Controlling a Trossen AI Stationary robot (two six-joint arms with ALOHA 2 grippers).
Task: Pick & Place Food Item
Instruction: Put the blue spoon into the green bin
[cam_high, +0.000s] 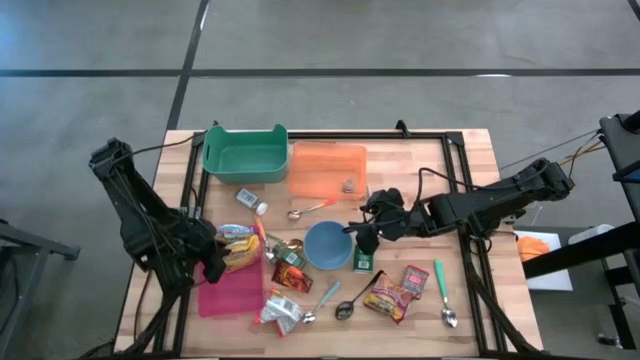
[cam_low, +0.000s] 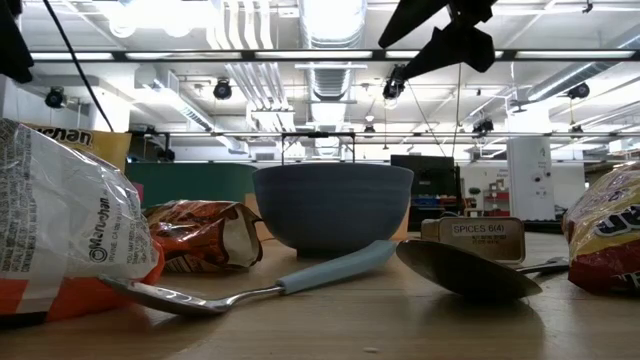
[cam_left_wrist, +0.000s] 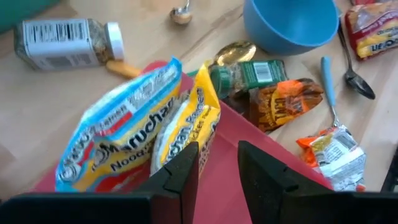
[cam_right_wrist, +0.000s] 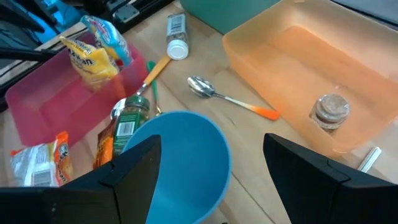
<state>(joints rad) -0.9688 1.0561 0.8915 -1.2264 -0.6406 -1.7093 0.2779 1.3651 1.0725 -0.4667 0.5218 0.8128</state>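
Two Maruchan noodle packets, one blue and yellow (cam_left_wrist: 115, 140) and one yellow (cam_left_wrist: 186, 121), stand on edge in the pink bin (cam_left_wrist: 224, 193) at the table's near left. My left gripper (cam_left_wrist: 219, 168) (cam_high: 215, 258) hovers slanting down just to the left of them. It is open by a narrow gap, and only the bin's pink floor shows between its fingers. My right gripper (cam_right_wrist: 214, 180) (cam_high: 362, 232) hangs partly open over the blue bowl (cam_right_wrist: 180, 162) (cam_high: 328, 245) at mid-table and holds nothing. My left gripper has one finger (cam_left_wrist: 186, 167) right beside the yellow packet's lower corner (cam_left_wrist: 200, 146). I cannot tell whether it touches the packet. Nothing lies between the two fingers.
A green bin (cam_high: 245, 155) and an orange bin (cam_high: 328, 170) holding a small jar (cam_right_wrist: 329, 111) stand at the far side. A spice bottle (cam_high: 252, 202), a green jar (cam_left_wrist: 249, 76), several spoons and snack packets (cam_high: 390, 297) lie scattered around the bowl.
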